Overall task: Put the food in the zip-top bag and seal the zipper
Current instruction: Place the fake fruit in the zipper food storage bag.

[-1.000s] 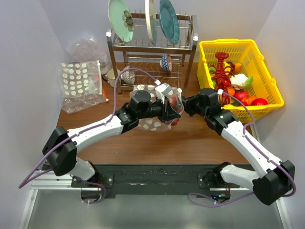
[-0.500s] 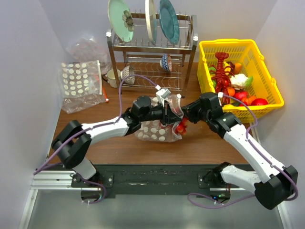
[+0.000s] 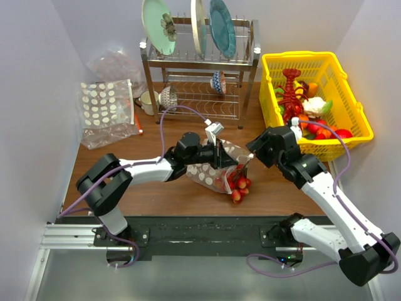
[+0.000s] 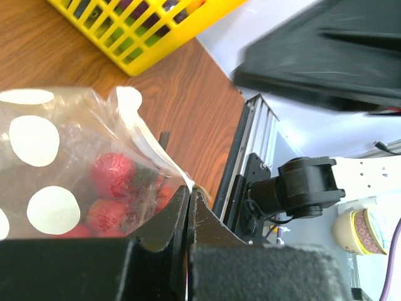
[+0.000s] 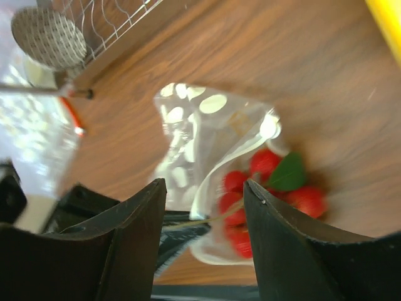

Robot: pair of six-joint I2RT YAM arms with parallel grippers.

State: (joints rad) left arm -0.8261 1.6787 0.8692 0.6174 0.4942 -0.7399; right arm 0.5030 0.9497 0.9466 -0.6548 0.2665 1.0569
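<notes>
From the top view, the left hand [image 3: 220,163] is reaching across the middle of the tabletop [image 3: 188,199] and gripping the zip-top bag [image 3: 207,172], a clear pouch printed with white dots. It seems to be lifting one edge so the pouch slopes down toward its near-right end. The food [image 3: 238,187], a cluster of red toy fruits, is gathering at that low end. Whether all of it is sitting inside the plastic cannot be told from here. The right hand [image 3: 252,157] is hovering just beside the bag's right end, on the side toward the yellow basket [image 3: 360,128]. That probably puts it in position to take the opposite edge. In the left wrist view, the left hand [image 4: 189,197] is squeezing its fingers fully together on a thin fold of the bag [image 4: 69,119]. The fruits [image 4: 111,175] are showing through the film just beyond, so this grip is likely serving as an anchor for closing the mouth. In the right wrist view, the right hand [image 5: 203,185] is keeping its fingers partly open above the bag [image 5: 188,138], holding nothing. The fruits [image 5: 263,162] and a green leaf are lying toward the right finger. The mouth is not looking pressed closed, so sealing is judged to be ahead.
</notes>
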